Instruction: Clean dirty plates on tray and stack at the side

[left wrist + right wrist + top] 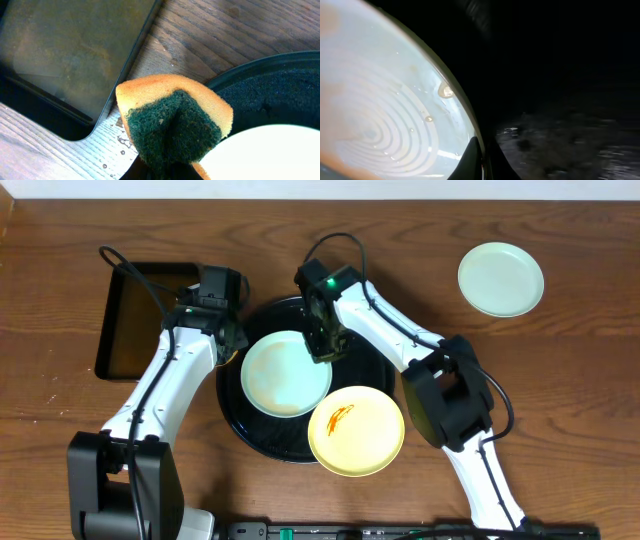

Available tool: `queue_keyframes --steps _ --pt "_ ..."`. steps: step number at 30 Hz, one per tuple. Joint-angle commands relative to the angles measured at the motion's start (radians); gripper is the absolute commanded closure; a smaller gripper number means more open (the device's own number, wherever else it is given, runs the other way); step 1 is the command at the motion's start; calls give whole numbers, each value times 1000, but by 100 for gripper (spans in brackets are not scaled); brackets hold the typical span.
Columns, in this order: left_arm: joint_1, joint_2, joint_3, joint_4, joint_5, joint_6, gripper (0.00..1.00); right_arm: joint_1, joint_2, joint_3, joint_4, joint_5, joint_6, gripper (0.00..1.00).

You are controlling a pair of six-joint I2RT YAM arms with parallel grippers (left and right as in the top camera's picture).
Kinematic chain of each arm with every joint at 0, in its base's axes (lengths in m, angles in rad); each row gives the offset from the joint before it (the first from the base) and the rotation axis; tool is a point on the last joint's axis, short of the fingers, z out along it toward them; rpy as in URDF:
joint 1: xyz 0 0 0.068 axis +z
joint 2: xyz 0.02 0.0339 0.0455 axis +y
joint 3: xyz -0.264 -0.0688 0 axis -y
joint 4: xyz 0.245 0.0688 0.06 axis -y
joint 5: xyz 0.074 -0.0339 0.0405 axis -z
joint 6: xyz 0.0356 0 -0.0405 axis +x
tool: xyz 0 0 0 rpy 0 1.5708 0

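Mint plate (pixel 286 373) on the tray (pixel 258 444) is pinched at its rim by the right tool (pixel 323 350); a sponge (pixel 172 120) is clenched in the left tool (pixel 231 346).

Table (pixel 560 380): brown wood with a strong grain, seen from above.
Centre: a round black tray (pixel 255 435) with a raised rim sits directly on the boards.
Left: a rectangular black tray (pixel 130 340) lies just beside it, apart from its rim.
Far right: a lone pale mint plate (pixel 501 278) rests on bare wood, well apart from both trays.
Between the trays: water droplets (pixel 120 145) fleck the wood.
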Motion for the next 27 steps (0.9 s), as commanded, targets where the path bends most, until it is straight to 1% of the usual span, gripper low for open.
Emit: queue_keyframes --steps 1,4,8,14,17,20,26,27 --pt "0 -14 2 -3 -5 -5 92 -15 -4 117 -36 248 3 99" --pt "0 -14 2 -2 -5 -6 92 -15 -20 194 -63 362 -20 99" --pt "0 -14 2 2 4 -5 93 -12 -49 283 -77 470 -100 99" --pt "24 -14 2 6 54 -13 93 7 -98 327 -88 623 -134 99" --pt "79 -14 2 29 145 -6 93 17 -124 327 -95 626 -148 99" --pt "155 -14 2 79 243 46 93 27 -147 327 -95 625 -158 99" --pt "277 -14 2 180 257 140 93 75 -164 326 -104 625 -186 99" --pt "306 -14 2 203 257 142 92 90 -164 326 -109 626 -213 99"
